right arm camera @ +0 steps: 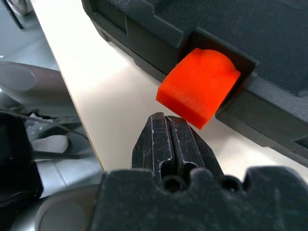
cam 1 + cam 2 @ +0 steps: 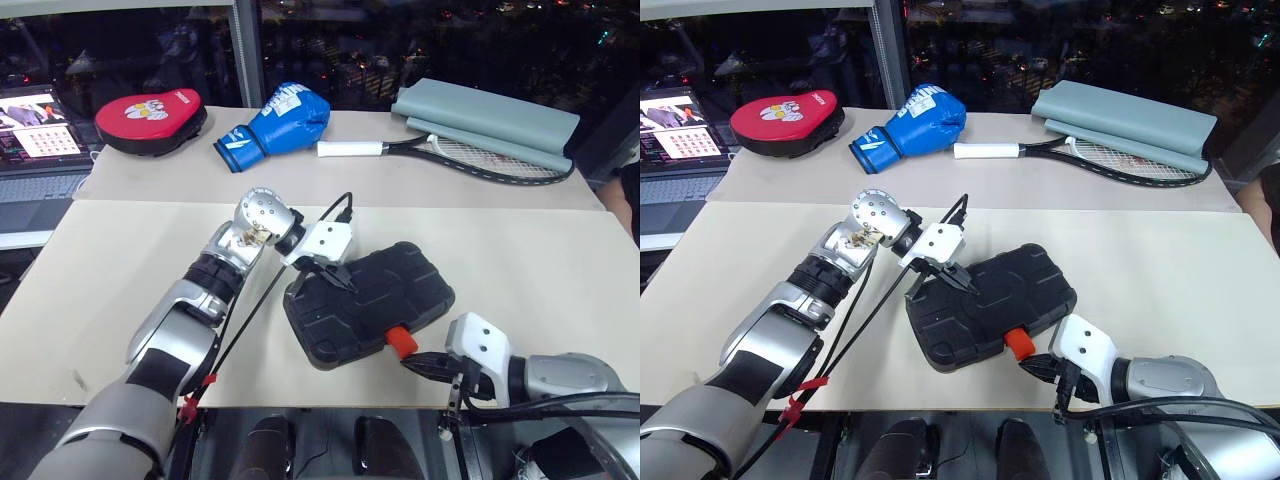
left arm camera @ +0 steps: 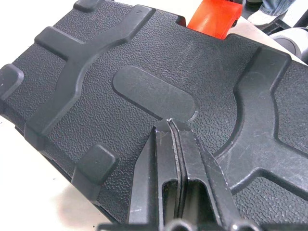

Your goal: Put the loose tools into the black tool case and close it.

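Basically at the latching step, judging by how things lie. Beige table point(image 2: 560, 270), smooth matte top, carries the black tool case point(image 2: 395, 290), which lies lid-up near the front edge, between the two arms. No loose tools show on the table, so presumably they are inside. Case shell is pebbled moulded plastic, rounded corners, raised ribs and an oval dimple on the lid. Left gripper point(image 2: 342, 278) rests tip-down on the lid, fingers pinched together, holding nothing (acting as a hold-down, I'd say). Right gripper point(image 2: 412, 362), fingers also pressed together and empty, sits just in front of the orange latch point(image 2: 401, 341). Latch is a matte, slightly textured tab with a curved top, tilted outward from its recess, so not snapped home yet. To do it well: keep the left tip bearing on the lid so the case can't skate, push the tab squarely up and inward with the right tip, and avoid shoving the case sideways.
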